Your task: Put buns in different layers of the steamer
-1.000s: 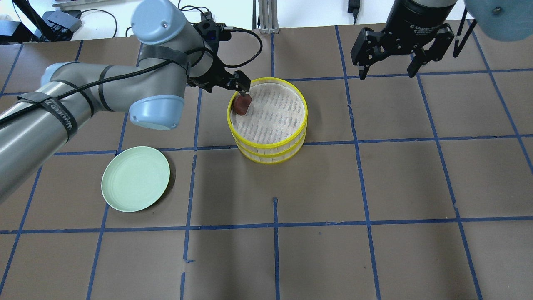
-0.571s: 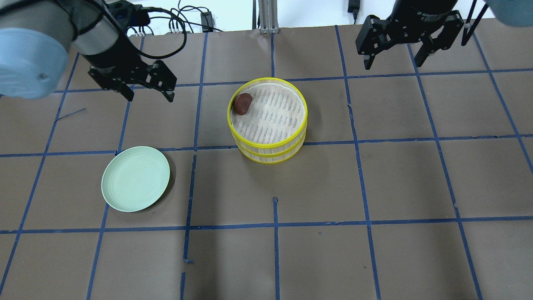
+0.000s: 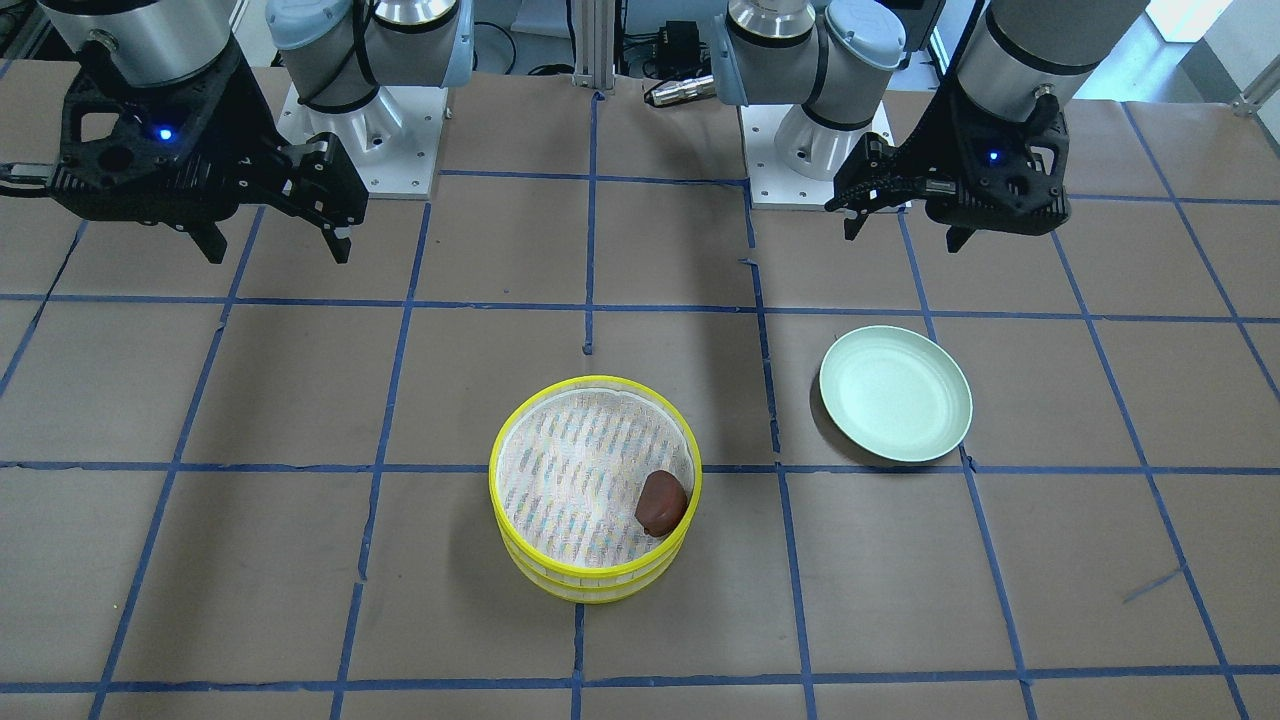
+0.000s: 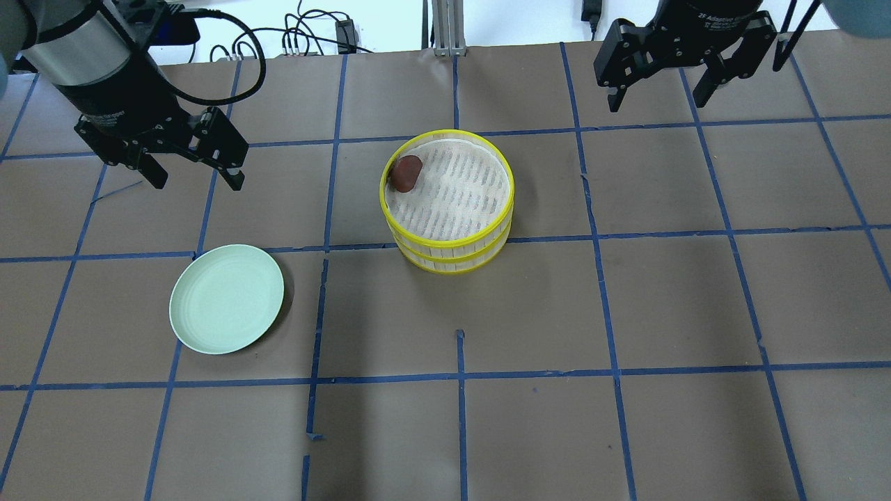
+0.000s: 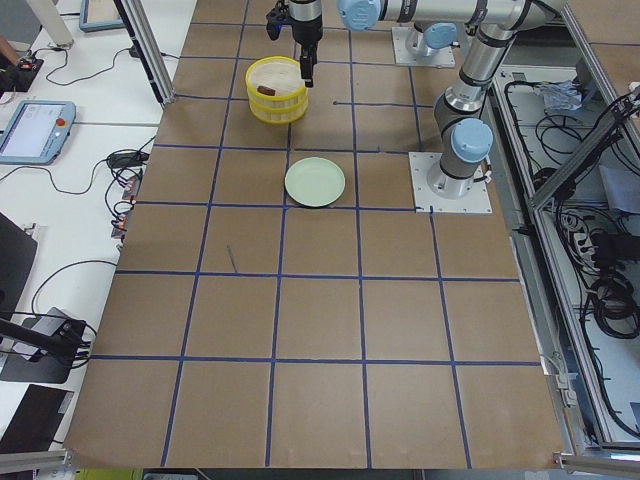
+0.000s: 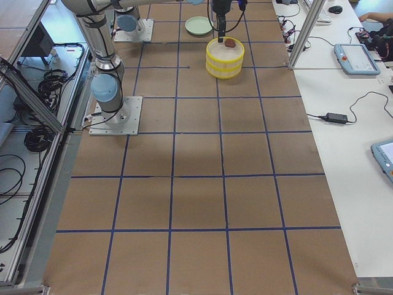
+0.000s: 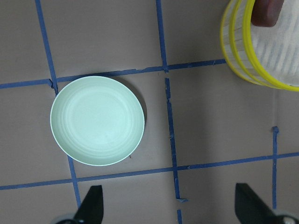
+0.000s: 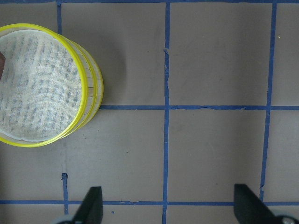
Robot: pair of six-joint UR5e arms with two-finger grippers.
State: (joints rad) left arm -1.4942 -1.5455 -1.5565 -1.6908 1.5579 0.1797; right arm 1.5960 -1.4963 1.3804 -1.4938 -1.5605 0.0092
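The two steamer layers (image 4: 510, 198) are stacked at the table's middle, yellow rims one on the other. The dark reddish-brown bun (image 4: 405, 172) lies loose on the top layer's mesh, against its left rim; it also shows in the front view (image 3: 661, 502) and the left wrist view (image 7: 267, 11). The white bun is hidden from all views. My left gripper (image 4: 197, 177) is open and empty, raised above the table left of the steamer. My right gripper (image 4: 656, 97) is open and empty, raised at the far right.
A pale green plate (image 4: 226, 299) with nothing on it lies front left of the steamer, below my left gripper in the left wrist view (image 7: 97, 120). Brown paper with blue tape lines covers the table. Cables lie beyond the far edge.
My left gripper let go of the brown bun in the top layer, drew back left and rose. The bun stays at the rim. My right gripper shifted slightly farther back.
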